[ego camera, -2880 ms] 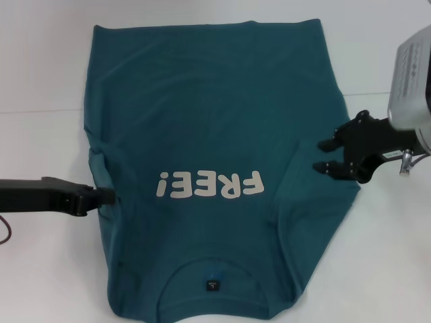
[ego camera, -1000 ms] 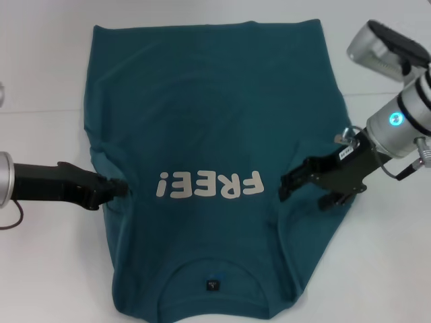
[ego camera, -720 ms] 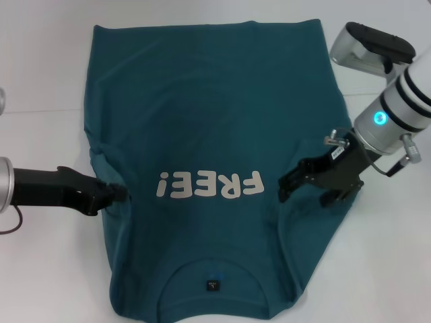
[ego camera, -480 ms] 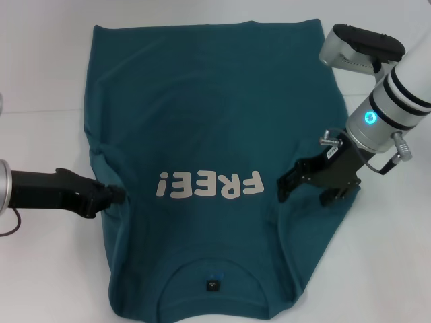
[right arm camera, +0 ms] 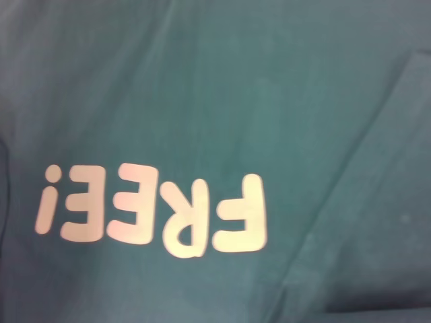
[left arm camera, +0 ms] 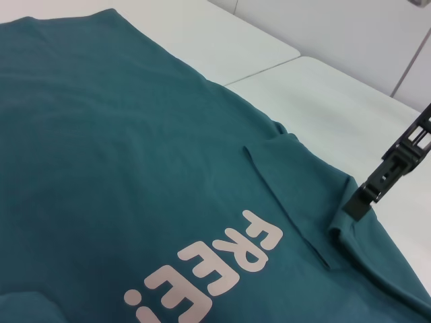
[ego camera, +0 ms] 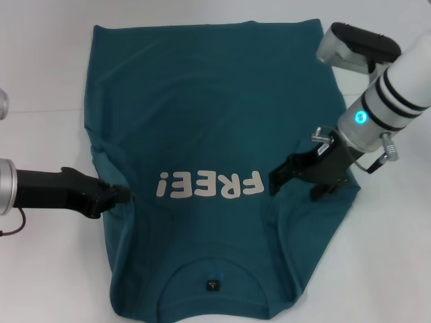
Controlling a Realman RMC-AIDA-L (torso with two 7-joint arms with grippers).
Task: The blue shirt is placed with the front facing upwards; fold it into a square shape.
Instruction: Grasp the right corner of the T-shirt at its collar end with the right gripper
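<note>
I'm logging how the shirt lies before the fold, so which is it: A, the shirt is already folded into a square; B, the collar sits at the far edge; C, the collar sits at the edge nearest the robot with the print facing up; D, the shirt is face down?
C: in the head view the blue shirt shows its collar at the near edge and the FREE! print facing up.

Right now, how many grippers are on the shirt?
1. Left gripper at the blue shirt's left edge beside the print; right gripper just above the folded-in right sleeve beside the print's other end.
</note>
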